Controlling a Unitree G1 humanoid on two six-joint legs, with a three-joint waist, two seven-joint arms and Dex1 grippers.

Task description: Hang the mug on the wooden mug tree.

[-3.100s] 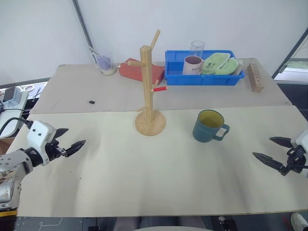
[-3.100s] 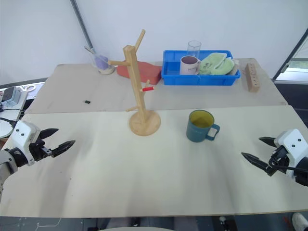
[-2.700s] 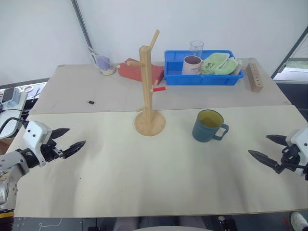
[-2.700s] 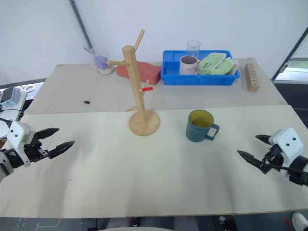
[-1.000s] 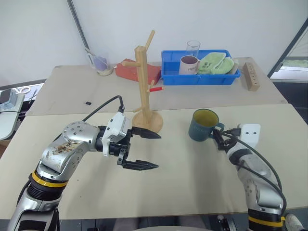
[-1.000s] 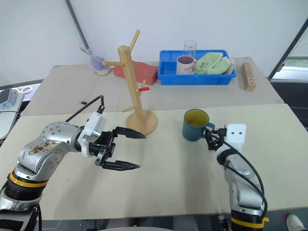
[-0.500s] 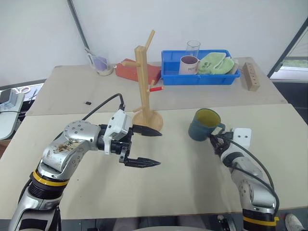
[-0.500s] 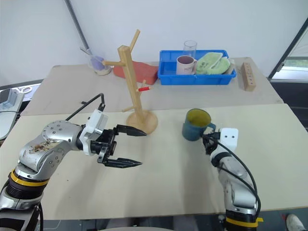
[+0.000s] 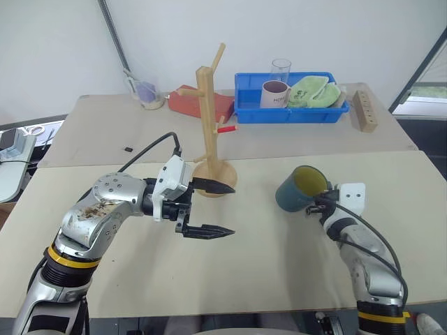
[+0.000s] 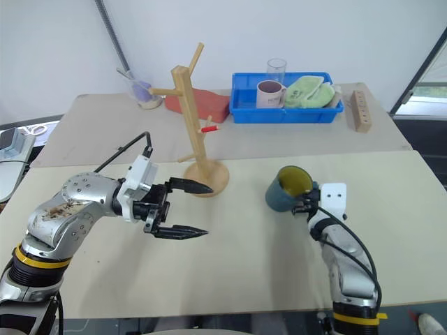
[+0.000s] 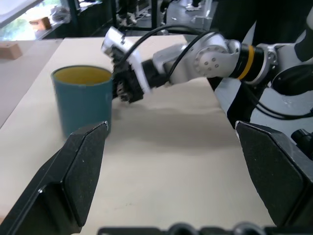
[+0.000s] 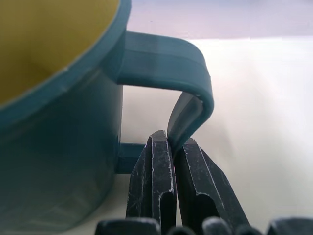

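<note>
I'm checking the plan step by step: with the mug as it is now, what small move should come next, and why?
Probably lift the mug a little higher. The right gripper has its jaws shut on the handle, and the mug already leans, mouth toward the camera. It needs height before crossing to the wooden mug tree.

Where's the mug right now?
On the right of the head views, the mug is tilted, its handle pinched by the right gripper, right of the mug tree.

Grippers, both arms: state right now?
Left gripper: open, holding nothing, above the table near the wooden mug tree.
Right gripper: shut on the mug, pinching its handle; mug tilted.
</note>
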